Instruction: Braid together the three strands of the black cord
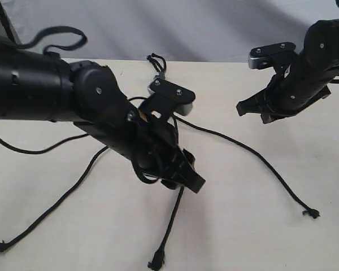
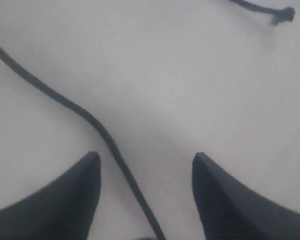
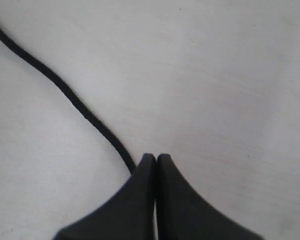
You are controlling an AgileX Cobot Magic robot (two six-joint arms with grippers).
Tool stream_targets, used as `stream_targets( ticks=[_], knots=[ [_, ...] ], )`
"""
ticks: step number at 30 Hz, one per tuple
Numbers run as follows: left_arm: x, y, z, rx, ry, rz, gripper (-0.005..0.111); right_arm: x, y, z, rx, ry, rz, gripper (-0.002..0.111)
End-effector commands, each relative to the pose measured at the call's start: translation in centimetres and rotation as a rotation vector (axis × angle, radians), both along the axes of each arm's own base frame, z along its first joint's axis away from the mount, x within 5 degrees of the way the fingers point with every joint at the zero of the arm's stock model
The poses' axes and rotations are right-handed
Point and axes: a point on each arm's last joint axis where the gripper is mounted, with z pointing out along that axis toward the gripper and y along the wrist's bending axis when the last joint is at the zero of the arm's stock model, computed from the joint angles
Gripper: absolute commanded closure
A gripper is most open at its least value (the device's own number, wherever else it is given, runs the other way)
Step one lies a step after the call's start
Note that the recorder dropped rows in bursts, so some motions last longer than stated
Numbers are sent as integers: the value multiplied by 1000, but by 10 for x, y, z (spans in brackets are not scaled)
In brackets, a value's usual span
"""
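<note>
The black cord lies spread on the pale table (image 1: 271, 237). Its grey band (image 1: 159, 77) and short loops (image 1: 155, 58) are at the back centre. The left strand (image 1: 62, 197) ends in a knotted tip (image 1: 0, 247), the middle strand (image 1: 169, 226) at a tip (image 1: 156, 262), and the right strand (image 1: 254, 155) at a tip (image 1: 313, 213). My left gripper (image 1: 186, 178) (image 2: 145, 160) hangs open well above the middle strand; a strand (image 2: 90, 117) lies on the table below its fingers untouched, and a knotted tip (image 2: 285, 14) lies beyond. My right gripper (image 1: 243, 107) (image 3: 156, 157) is shut and empty, with a strand (image 3: 65, 90) passing beneath one finger.
Thick glossy robot cables trail at the left (image 1: 22, 149) and loop at the back left (image 1: 56, 34). The left arm's bulk (image 1: 56, 90) covers where the strands fan out from the band. The table's far edge runs along the back (image 1: 226, 61).
</note>
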Motion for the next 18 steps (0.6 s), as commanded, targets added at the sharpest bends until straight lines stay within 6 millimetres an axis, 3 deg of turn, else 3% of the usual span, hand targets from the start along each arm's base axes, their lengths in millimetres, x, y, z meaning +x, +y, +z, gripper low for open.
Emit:
stream_targets(
  ticks=[1, 5, 12, 18],
  knots=[
    [1, -20, -18, 19, 41, -7, 54, -3, -3, 19, -8, -70, 12, 109],
    [10, -29, -36, 91, 82, -4, 54, -6, -3, 24, -2, -72, 8, 109],
    [32, -26, -58, 288, 66, 85, 57, -5, -3, 24, 0, -73, 7, 109],
    [29, -32, -67, 280, 91, 90, 57, -5, -2, 25, 0, -79, 7, 109]
  ],
)
